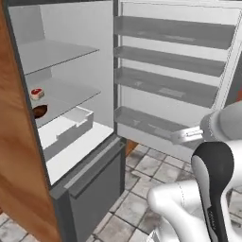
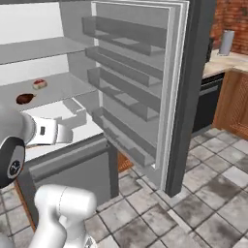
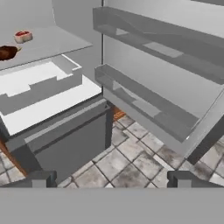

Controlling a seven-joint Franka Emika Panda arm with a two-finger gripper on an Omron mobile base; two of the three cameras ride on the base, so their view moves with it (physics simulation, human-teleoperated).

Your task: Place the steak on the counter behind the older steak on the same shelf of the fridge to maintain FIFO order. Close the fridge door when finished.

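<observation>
The fridge [image 1: 94, 179] stands open. On its middle shelf [image 1: 71, 94] the steak [image 1: 37, 93] [image 2: 39, 84] [image 3: 23, 36], red with a cream rim, lies toward the back. The older steak [image 1: 39, 111] [image 2: 25, 99] [image 3: 8, 52], dark brown, lies in front of it near the shelf's edge. The fridge door [image 1: 175, 71] [image 2: 135, 72] [image 3: 166, 65] is swung wide, its inner bins showing. My gripper [image 1: 178, 137] [image 2: 68, 133] [image 3: 113, 179] hangs open and holds nothing, out in front of the fridge between cabinet and door. A strip of the counter [image 2: 227, 60] shows at far right.
A white drawer bin [image 1: 66, 130] sits below the meat shelf, and the grey freezer front [image 3: 65, 144] is shut beneath it. A brown wood panel [image 1: 19, 179] flanks the fridge on the left. Grey tiled floor [image 2: 193, 203] lies below. A grey canister [image 2: 225, 42] stands on the counter.
</observation>
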